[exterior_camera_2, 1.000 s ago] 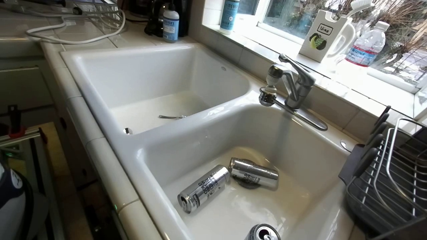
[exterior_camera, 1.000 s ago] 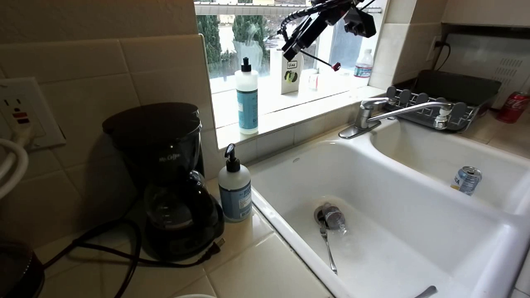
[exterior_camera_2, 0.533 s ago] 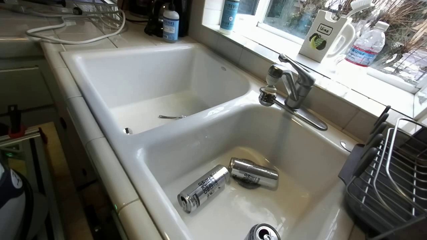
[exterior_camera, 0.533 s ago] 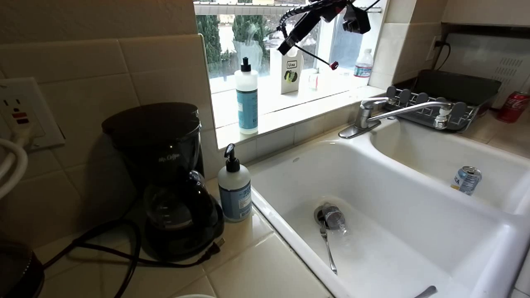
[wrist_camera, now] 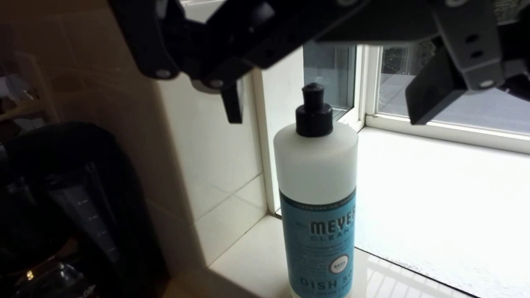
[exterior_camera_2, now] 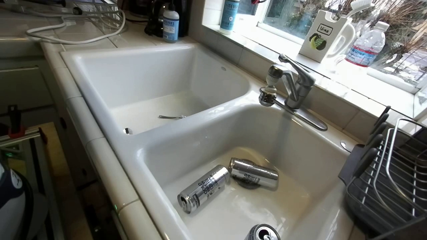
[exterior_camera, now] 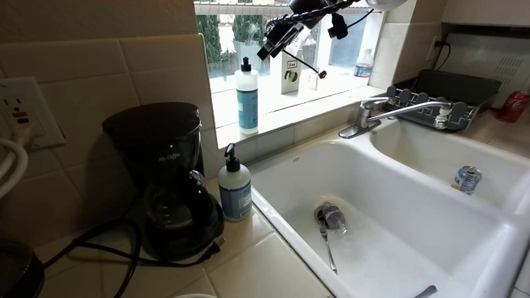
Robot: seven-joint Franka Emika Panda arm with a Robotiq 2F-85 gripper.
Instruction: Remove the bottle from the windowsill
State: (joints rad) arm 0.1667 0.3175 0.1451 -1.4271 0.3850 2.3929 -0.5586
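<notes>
The bottle (exterior_camera: 247, 108), with a teal label, pale upper part and black nozzle cap, stands upright on the windowsill (exterior_camera: 285, 118) at its end near the coffee maker. It also shows in the wrist view (wrist_camera: 316, 240) and, with its top cut off, in an exterior view (exterior_camera_2: 229, 16). The windowsill also shows in the wrist view (wrist_camera: 244, 256). My gripper (wrist_camera: 333, 103) is open and empty, its fingers wide apart, with the bottle's cap between them in the picture. In an exterior view the gripper (exterior_camera: 268, 53) hangs above and to the right of the bottle, not touching it.
A black coffee maker (exterior_camera: 153, 136) and a pump bottle (exterior_camera: 235, 194) stand on the counter beside the bottle. A white container (exterior_camera_2: 325, 36) and a clear water bottle (exterior_camera_2: 365, 45) are farther along the sill. The faucet (exterior_camera: 364, 116) rises behind the double sink (exterior_camera: 356, 165).
In an exterior view my gripper has moved left, toward the bottle. A red cable tip has come into view at the top in an exterior view. The bottle has not moved.
</notes>
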